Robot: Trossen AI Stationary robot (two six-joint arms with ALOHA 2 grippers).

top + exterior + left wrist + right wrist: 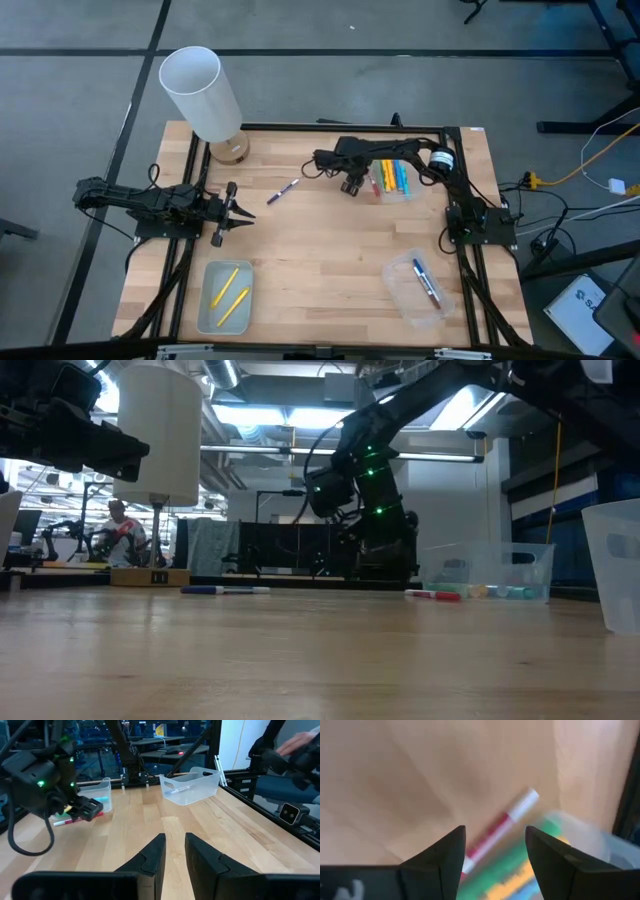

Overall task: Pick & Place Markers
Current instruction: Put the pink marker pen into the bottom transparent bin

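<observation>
While high view hides it under right claw (352, 187), wrist cam shows red marker (501, 826) on desk (320, 260) beside tray (398, 190), probably ungripped, claw half open. Left claw (232, 212) slightly open, empty.

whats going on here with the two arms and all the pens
The right gripper hovers open over a red marker lying beside the tray of mixed markers. The left gripper waits at the table's left side, open and empty. A purple marker lies loose mid-table; two yellow markers and one blue marker sit in the front trays.
</observation>
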